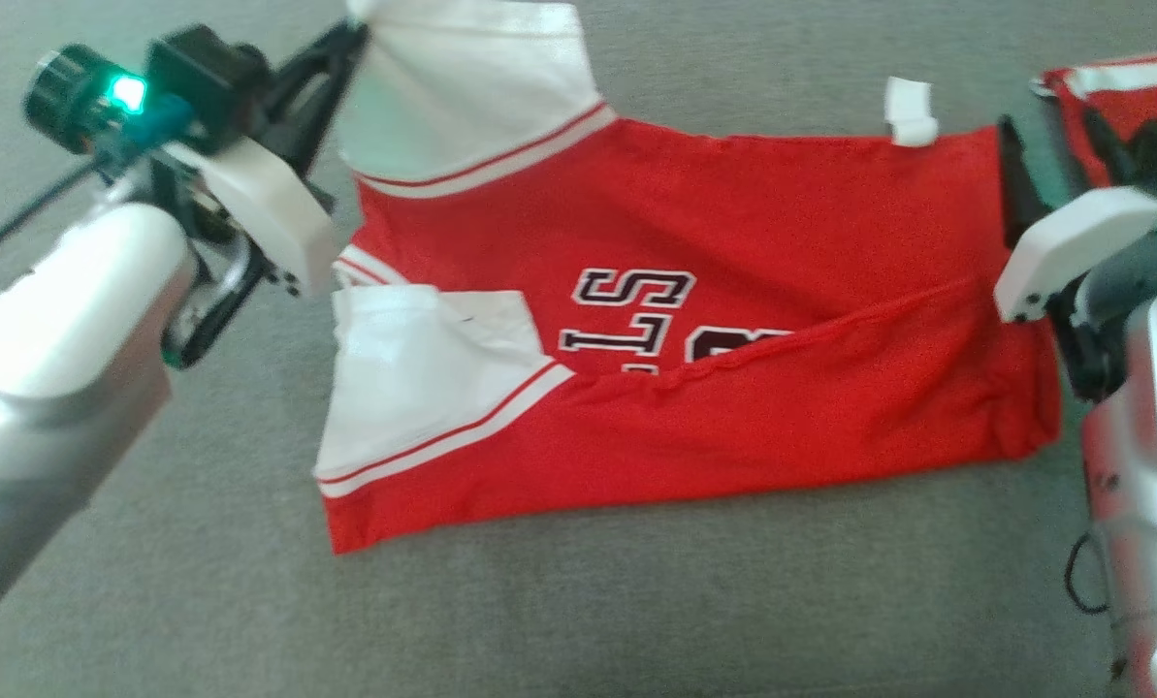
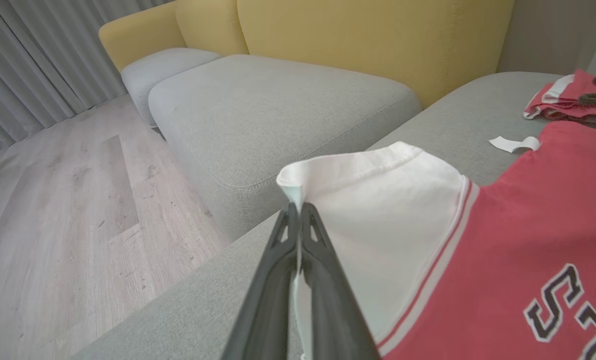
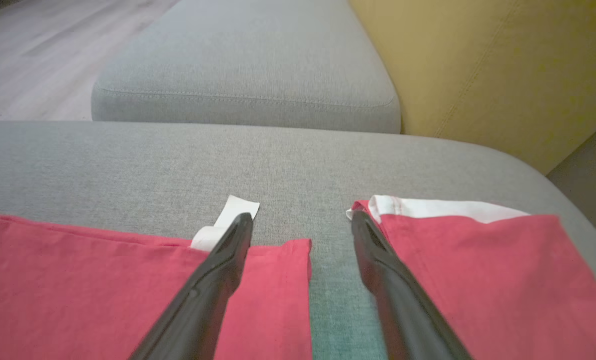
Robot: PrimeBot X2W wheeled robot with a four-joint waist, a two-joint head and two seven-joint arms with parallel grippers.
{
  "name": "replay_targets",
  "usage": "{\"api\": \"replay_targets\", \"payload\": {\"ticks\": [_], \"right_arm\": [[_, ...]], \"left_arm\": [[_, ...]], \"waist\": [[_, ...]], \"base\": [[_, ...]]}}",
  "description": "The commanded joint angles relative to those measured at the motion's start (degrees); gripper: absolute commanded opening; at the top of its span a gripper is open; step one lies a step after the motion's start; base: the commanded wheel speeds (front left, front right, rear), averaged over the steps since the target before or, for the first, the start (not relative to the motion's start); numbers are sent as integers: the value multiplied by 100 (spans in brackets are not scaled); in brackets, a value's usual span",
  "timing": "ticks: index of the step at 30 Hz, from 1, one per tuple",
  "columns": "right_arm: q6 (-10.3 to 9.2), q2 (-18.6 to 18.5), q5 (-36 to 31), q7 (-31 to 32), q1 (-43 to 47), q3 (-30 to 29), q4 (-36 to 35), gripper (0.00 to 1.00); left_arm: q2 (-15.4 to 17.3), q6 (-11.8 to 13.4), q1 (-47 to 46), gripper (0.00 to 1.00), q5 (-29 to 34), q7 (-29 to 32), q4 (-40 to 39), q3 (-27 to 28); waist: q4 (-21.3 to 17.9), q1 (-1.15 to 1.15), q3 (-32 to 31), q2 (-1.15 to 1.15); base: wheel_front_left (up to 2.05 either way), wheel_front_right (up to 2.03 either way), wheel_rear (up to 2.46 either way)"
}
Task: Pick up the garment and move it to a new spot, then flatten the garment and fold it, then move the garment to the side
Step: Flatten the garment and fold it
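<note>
Grey fabric sofa cushion (image 1: 636, 601): we see the red jersey with white sleeves (image 1: 733, 427) spread on it. Left gripper (image 2: 298, 207) pinches one sleeve's raised corner; right gripper (image 3: 301, 217) gapes wide over its hem corner.

This is a living room in a home. A big sofa (image 2: 278, 105) with broad grey fabric seat cushions and a mustard-yellow backrest (image 2: 367, 45) takes up most of it. Beside the sofa, pale wood-look floorboards (image 2: 68, 210) run to long grey curtains (image 2: 33, 60) hanging in soft folds. A red and white jersey (image 1: 694, 388) lies spread across the sofa's seat, as household laundry would.
</note>
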Motion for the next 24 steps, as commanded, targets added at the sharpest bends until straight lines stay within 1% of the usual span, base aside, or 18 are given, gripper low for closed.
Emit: {"api": "replay_targets", "payload": {"ticks": [1, 4, 8, 14, 16, 17, 18, 19, 21, 24], "right_arm": [[-5, -79, -30, 109, -261, 39, 83, 100], [-5, -203, -100, 290, -520, -32, 623, 100], [-5, -291, -219, 356, -808, -63, 1189, 100], [-5, -406, -463, 347, -1155, -128, 1844, 100], [-5, -415, -496, 367, -1202, -97, 1949, 100], [-5, -418, -507, 393, -1251, -65, 2055, 95], [-5, -418, -514, 422, -1301, -14, 2156, 18], [-5, -418, -512, 430, -1350, 50, 2242, 0], [-5, -412, -440, 333, -1479, 156, 2340, 0], [-5, -380, -222, 17, -1718, 243, 2356, 0]], "left_arm": [[202, 58, -206, 0, 87, -19, -247, 189], [208, 110, -175, 0, 130, 46, -529, 125], [244, 176, -202, 0, 159, 107, -781, 110], [284, 211, -310, 0, 185, 173, -986, 118], [290, 214, -324, 0, 183, 178, -994, 123], [296, 220, -331, 0, 175, 183, -988, 129], [304, 223, -336, 0, 169, 188, -967, 133], [313, 225, -343, 0, 166, 197, -934, 133], [326, 242, -356, 0, 166, 208, -862, 136], [342, 281, -367, 0, 130, 198, -703, 177]], "waist": [[197, 0, 52, 0], [300, 0, 124, 0], [373, 0, 219, 0], [456, 0, 379, 0], [464, 0, 397, 0], [467, 0, 410, 0], [468, 0, 421, 0], [466, 0, 429, 0], [459, 0, 427, 0], [428, 0, 399, 0]], "base": [[0, 0, 0], [0, 0, 0], [0, 0, 0], [0, 0, 0], [0, 0, 0], [0, 0, 0], [0, 0, 0], [0, 0, 0], [0, 0, 0], [0, 0, 0]]}}
